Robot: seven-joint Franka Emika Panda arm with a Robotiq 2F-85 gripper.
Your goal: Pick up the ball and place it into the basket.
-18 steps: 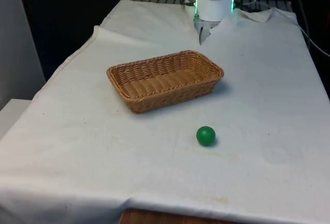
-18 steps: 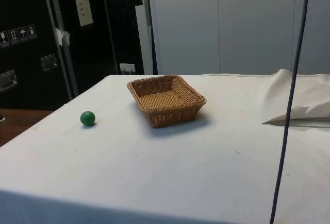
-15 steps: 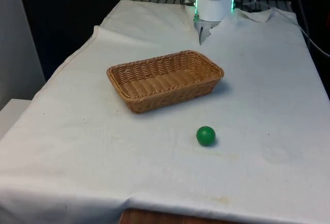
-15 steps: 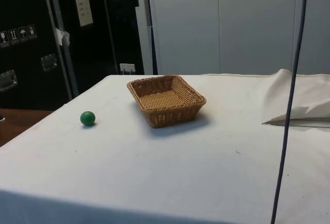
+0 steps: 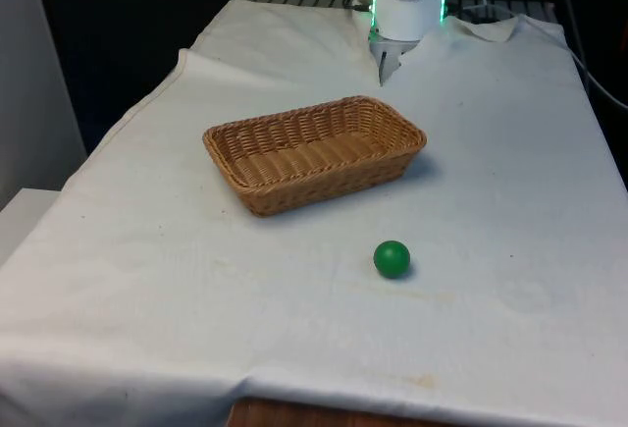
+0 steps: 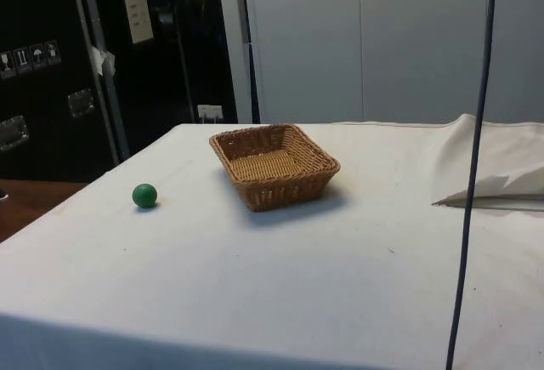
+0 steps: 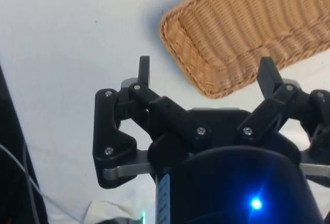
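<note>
Since the earlier frames you are seeing almost no change on the table: ball and basket are sitting where they were, while the hanging cable in the side view is drifting a little and the dark arm parts near the top of the front view are shifting, so the arm is prob. just starting to move.

Fig. legend, front view: the green ball (image 5: 392,258) is resting on the white cloth (image 5: 510,182), apart from the wicker basket (image 5: 314,152), at approx. 5 o'clock from it and nearer the table's front edge. The basket is lying empty w/ its long axis running from 8 o'clock to 2 o'clock, open side up, which is leaving a wide mouth for a drop from above.

Wrist view: the gripper (image 7: 203,77) is hanging high over the cloth w/ one basket corner under it; its fingers (image 7: 144,69) are standing wide apart, holding nothing, presumably because the pick is not yet begun.

Judgement: you are watching the approach stage; the arm needs to travel across to the ball, away from the robot base. Being round, the ball is likely to roll if nudged off-centre.
</note>
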